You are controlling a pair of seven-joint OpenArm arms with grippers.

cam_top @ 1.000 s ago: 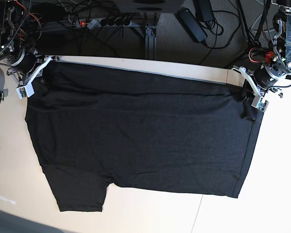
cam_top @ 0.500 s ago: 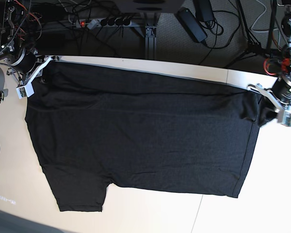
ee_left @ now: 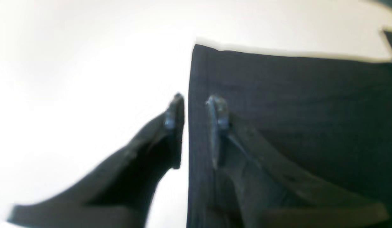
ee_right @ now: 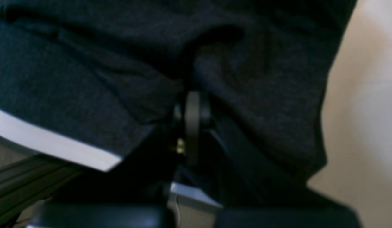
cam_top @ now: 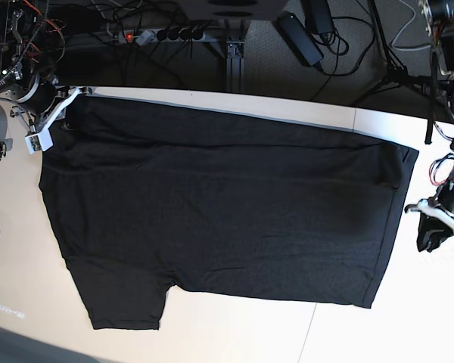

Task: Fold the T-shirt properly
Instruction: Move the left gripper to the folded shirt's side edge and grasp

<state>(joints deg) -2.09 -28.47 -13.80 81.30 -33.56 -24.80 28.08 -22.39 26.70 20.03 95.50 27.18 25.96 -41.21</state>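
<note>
On the surface point(cam_top: 234, 333), the T-shirt point(cam_top: 227, 212) is lying half-folded; right claw point(cam_top: 51, 121) is pinching its corner, left claw point(cam_top: 439, 227) is hanging parted, empty; more folds remaining.

The table point(cam_top: 234, 333) has a pale cream top with a light edge at the far side. On it the T-shirt point(cam_top: 219, 212) lies flat and spread wide — plain black, one sleeve point(cam_top: 125, 302) pointing to the near edge. A thin seam crosses the table top at near right.

Bright overexposed table point(ee_left: 72, 63), soft blur in both wrist views, sharp evenly lit base view.
</note>
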